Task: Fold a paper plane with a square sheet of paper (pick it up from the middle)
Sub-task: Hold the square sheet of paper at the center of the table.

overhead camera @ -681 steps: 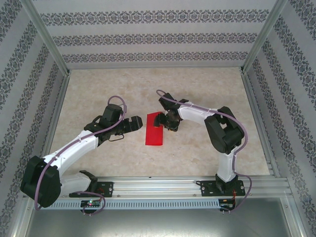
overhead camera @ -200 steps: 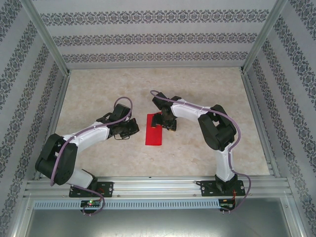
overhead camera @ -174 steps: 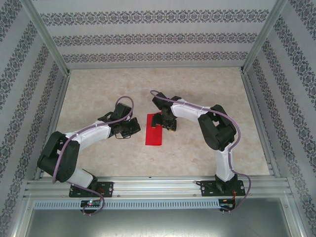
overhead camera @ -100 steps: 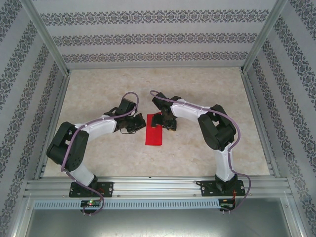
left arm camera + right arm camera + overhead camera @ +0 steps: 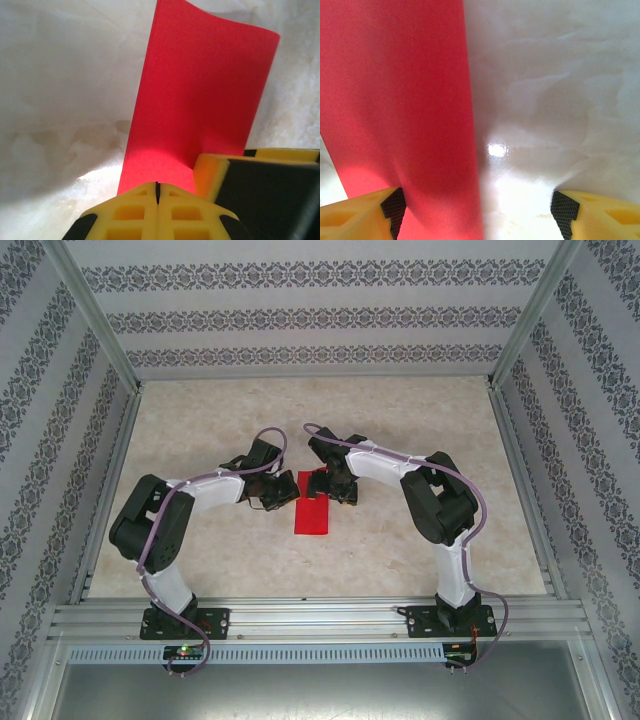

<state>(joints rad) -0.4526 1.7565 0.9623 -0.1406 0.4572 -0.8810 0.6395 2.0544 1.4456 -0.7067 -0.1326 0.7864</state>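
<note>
Red paper sheet (image 5: 313, 512) lies flat mid-table (image 5: 420, 430), folded to narrow rectangle. Left gripper (image 5: 283, 490) low at sheet's left edge near far end, fingers (image 5: 145, 210) pressed together. Right gripper (image 5: 333, 490) spread wide, straddling sheet's right edge: one fingertip over sheet, other over bare table

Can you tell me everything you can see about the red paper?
The red paper is plain, bright and thin-looking. It is a long rectangle lying on the pale marbled table between the two arms. In the left wrist view its far end curves up slightly. The right end effector stands open across one long edge, one finger over the paper, the other over bare table. The left end effector, shut, sits at the paper's other side; whether it presses the paper I cannot tell.
</note>
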